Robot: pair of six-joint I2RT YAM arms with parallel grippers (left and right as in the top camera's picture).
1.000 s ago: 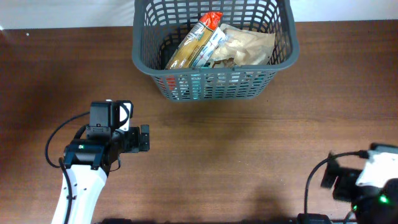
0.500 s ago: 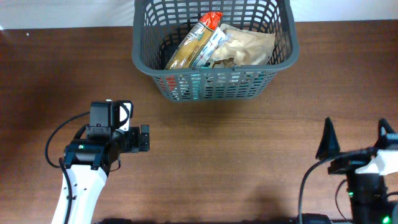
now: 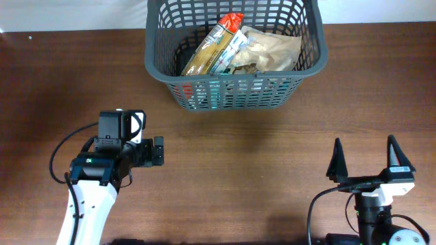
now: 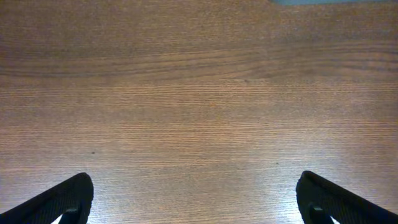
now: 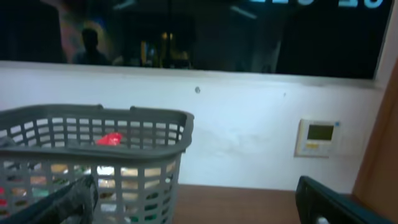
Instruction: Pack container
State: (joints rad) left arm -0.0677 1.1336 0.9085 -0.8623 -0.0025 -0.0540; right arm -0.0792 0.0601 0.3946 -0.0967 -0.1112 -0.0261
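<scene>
Container (image 3: 231, 94), a dark grey basket with lattice sides, is sitting at the far centre of the wooden table (image 3: 272, 146). It is holding a yellow packet (image 3: 208, 53) with a red end, lying slanted and touching a beige packet (image 3: 276, 46) on the side toward the right arm. Left gripper (image 3: 158, 151) is hanging over bare wood at the left front, well apart from the basket. In its wrist view the fingers are showing at opposite frame edges, so the jaws are standing wide and holding nothing. Right gripper (image 3: 365, 163) is sitting at the right front edge, its fingers pointing toward the far side, spread wide and empty. Its wrist view is showing the basket side-on against a white wall (image 5: 249, 124) carrying a small control panel (image 5: 319, 137).
</scene>
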